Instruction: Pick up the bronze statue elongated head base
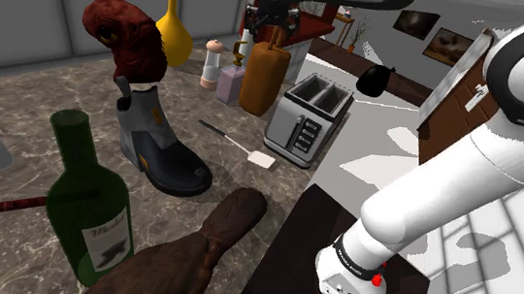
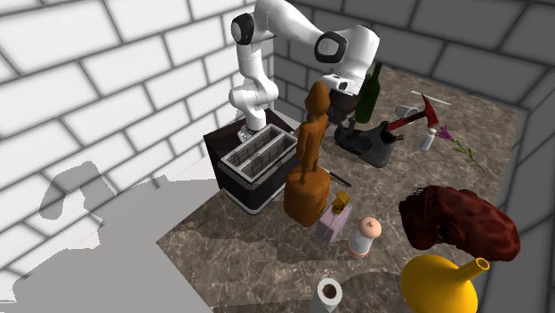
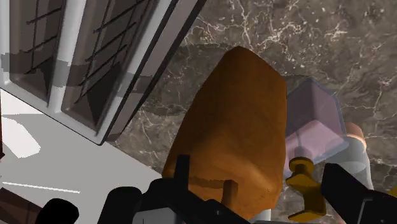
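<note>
1. Marble, dark with white veins, makes the counter [image 2: 258, 267]. It carries a tight clutter, so I judge that a reach has to come down from above rather than in from the side.
2. The white arm [image 2: 293, 36] arches from its stand [image 1: 300, 242] over the toaster, probably because that sets the gripper right over the target's top.
3. The toaster [image 2: 258, 156] sits near the counter's edge on the stand's side, just beside the statue, and leaves little room on that flank.
4. The statue [image 2: 309, 151] is orange-brown. It stands upright on its bulging base between the toaster and a small pink bottle, and its long head is the tallest, narrowest part (the natural place to grip).
5. The gripper [image 3: 238, 207] hangs at the statue's head with its fingers spread, one on either side of the figure. No pad visibly presses the surface, so I judge that nothing is held and the closing step is not yet done.
6. The pink bottle [image 3: 312, 121] stands just beside the base and could be knocked if the lift tilts.
7. Some things are hard to make out. In the wrist view the gripper's black body cuts off the head, so the fingers' height on it cannot be told. In the shoulder view the gripper overlaps the statue's top, and in the second exterior view the head covers part of the gripper.
</note>
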